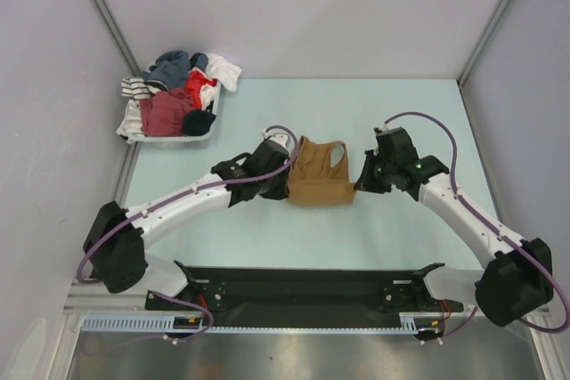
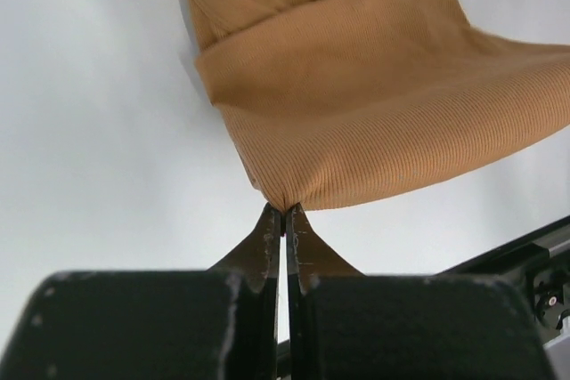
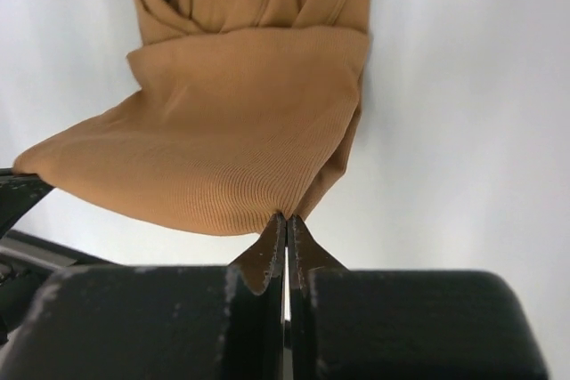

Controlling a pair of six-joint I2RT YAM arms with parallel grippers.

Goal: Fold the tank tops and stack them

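While one white tray [image 1: 134,135] in the far-left corner holds a heap of mixed clothes, a maroon top [image 1: 167,113] among them, one tan tank top [image 1: 319,175] lies mid-table between two arms. Wrist views alone show the pinch: left gripper [image 2: 284,214] and right gripper [image 3: 286,217] each clamp a hem corner. Only the overhead view shows the tray.

tan tank top [image 2: 356,113] cropped at upper edge, basket clothes [image 1: 174,100] indistinct

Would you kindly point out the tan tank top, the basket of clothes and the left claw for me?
tan tank top [image 1: 321,186]: top external view, middle of its folded body.
basket of clothes [image 1: 178,139]: top external view, its white near rim.
left claw [image 2: 283,213]: left wrist view, between the shut fingertips pinching the top's hem.
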